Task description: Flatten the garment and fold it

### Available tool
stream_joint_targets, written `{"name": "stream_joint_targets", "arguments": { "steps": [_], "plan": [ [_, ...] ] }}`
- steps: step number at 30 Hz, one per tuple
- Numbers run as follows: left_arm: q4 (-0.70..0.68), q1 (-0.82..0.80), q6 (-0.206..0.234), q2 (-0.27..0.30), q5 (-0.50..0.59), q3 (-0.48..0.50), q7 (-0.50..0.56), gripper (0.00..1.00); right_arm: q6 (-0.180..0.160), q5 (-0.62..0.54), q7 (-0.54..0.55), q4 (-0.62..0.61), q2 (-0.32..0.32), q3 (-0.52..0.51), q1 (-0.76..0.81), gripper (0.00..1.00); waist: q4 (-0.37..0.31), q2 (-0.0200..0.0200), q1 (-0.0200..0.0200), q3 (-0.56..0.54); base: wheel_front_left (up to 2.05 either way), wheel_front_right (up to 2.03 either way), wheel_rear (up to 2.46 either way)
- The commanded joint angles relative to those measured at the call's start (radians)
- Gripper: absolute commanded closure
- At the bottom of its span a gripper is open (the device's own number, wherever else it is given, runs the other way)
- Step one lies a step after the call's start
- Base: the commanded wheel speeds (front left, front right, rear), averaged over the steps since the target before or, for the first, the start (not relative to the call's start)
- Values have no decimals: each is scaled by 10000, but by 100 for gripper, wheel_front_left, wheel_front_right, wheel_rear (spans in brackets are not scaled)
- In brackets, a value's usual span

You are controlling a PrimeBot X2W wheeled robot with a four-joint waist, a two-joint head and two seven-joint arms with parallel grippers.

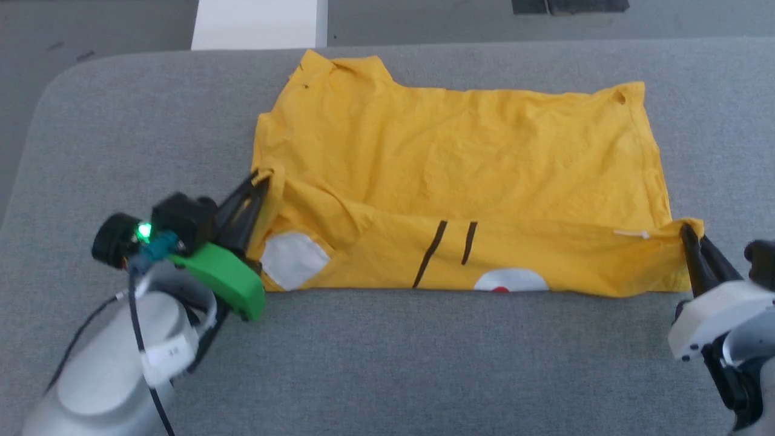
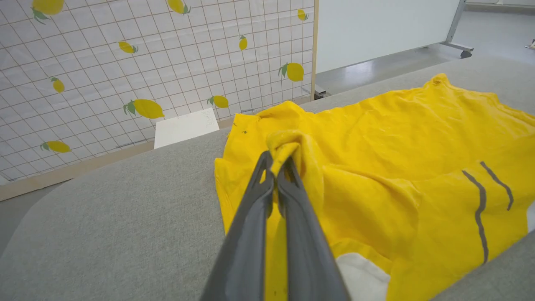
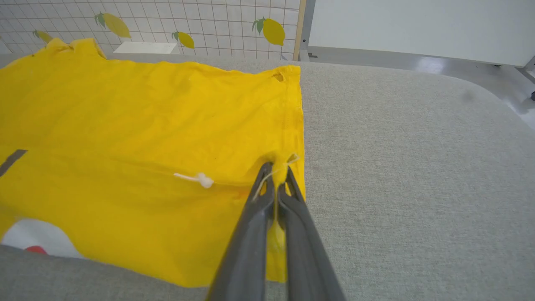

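The garment (image 1: pixel 460 163) is a mustard-yellow T-shirt spread across the grey table, its near part folded over so white patches, two black lines and a red dot show along the front edge. My left gripper (image 1: pixel 260 180) is shut on the garment's left edge, and in the left wrist view the garment (image 2: pixel 397 142) bunches over that gripper's (image 2: pixel 276 161) tips. My right gripper (image 1: pixel 687 230) is shut on the garment's near right corner, which the right wrist view shows pinched between the tips of the gripper (image 3: pixel 276 167), with the garment (image 3: pixel 146 121) lying flat to its left.
The grey padded table (image 1: pixel 424 363) has bare surface in front of and to both sides of the shirt. A white board (image 1: pixel 260 23) stands beyond the far edge. A lemon-print gridded panel (image 2: pixel 146 62) stands off the table's far left.
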Motion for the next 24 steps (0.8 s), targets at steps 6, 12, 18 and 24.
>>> {"name": "stream_joint_targets", "arguments": {
  "steps": [6, 12, 18, 24],
  "plan": [
    [1234, -982, -699, 44, -739, 88, 1119, 100, -13, 238, 840, 959, -173, 61, -1305, 100, -222, 0, 1, 805, 0, 0, 0],
    [2327, -1282, -1192, -97, -1757, 105, 2525, 100, -13, 803, 2149, 1844, -346, 293, -2303, 100, -246, 0, 1, 1194, 0, 0, 0],
    [2892, -1026, -1332, -270, -3192, 71, 4688, 100, -13, 1410, 4278, 2619, -527, 431, -3023, 100, -188, 0, 1, 1296, 0, 0, 0],
    [2450, -810, -787, -367, -3117, 572, 3525, 0, -13, 1482, 5348, 2350, -349, -54, -3091, 52, -36, 0, 1, 982, 0, 0, 0]
  ]
}}
